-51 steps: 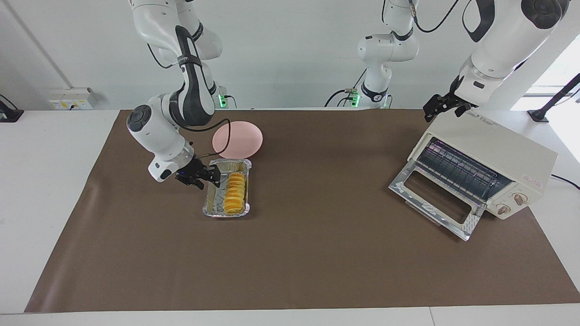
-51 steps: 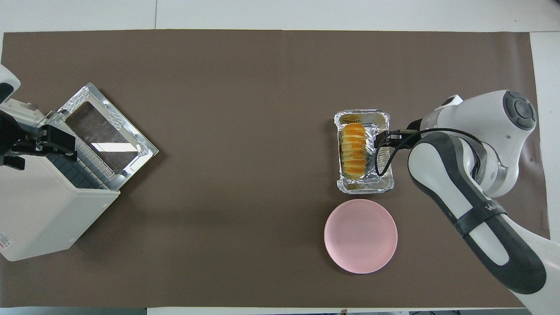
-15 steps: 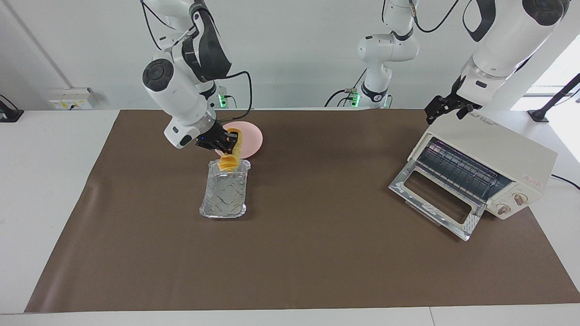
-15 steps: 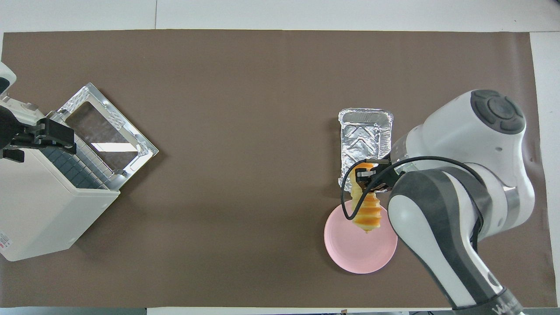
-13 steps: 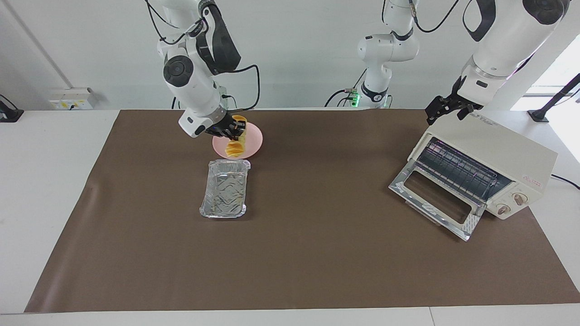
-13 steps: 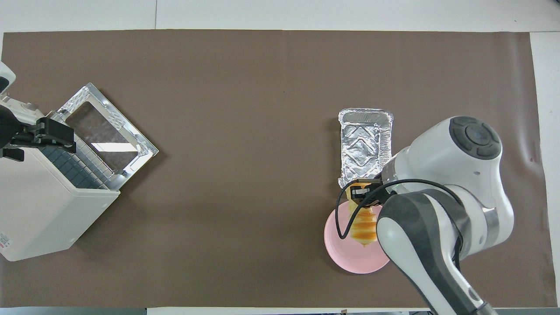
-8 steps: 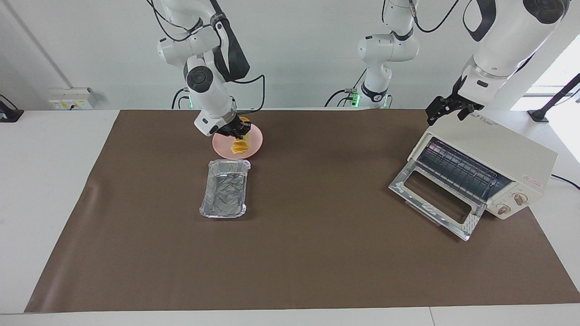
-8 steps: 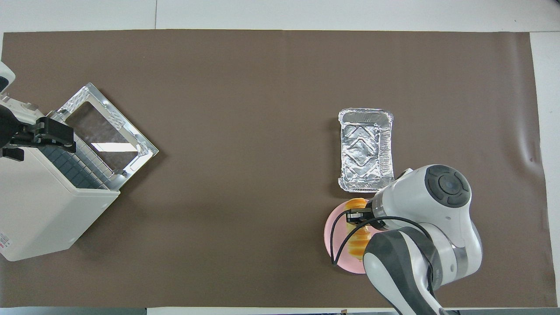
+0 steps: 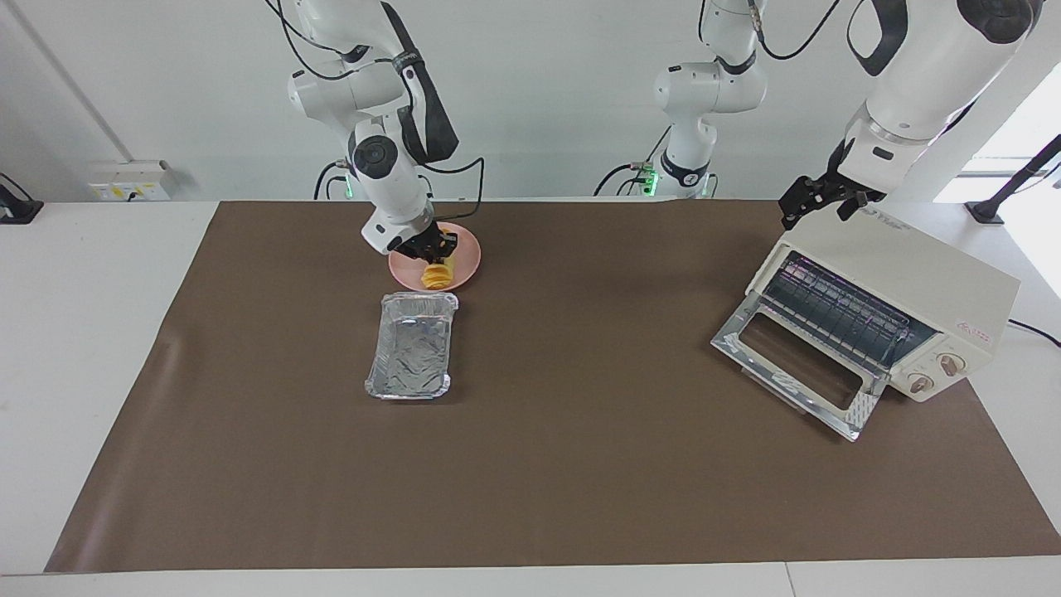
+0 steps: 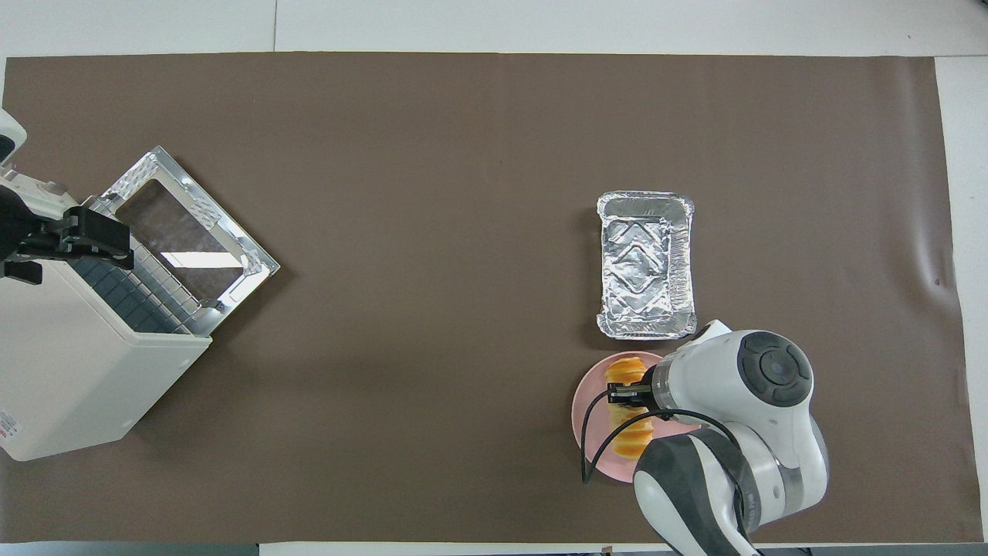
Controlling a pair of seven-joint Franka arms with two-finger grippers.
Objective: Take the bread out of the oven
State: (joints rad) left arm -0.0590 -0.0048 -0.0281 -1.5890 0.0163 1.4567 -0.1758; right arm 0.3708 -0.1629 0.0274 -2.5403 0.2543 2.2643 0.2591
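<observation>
Here the right gripper (image 9: 435, 245) is low over the bread (image 9: 437, 273) on the plate (image 9: 468, 257); its grip is unclear. The left gripper (image 9: 816, 199) waits over the oven (image 9: 912, 282), fingers spread.

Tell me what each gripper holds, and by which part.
Right gripper straddles the bread near its middle, on the pink plate; grip cannot be told. Left gripper: nothing.

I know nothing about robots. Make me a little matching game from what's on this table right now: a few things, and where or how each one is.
Things:
1. bread
2. foil tray
3. oven
4. left gripper

States:
A. door folded down
B. empty, on the brown mat
C. over the oven's top
D. lying on the pink plate

Pairs: 1-D, 2-B, 3-A, 4-C
</observation>
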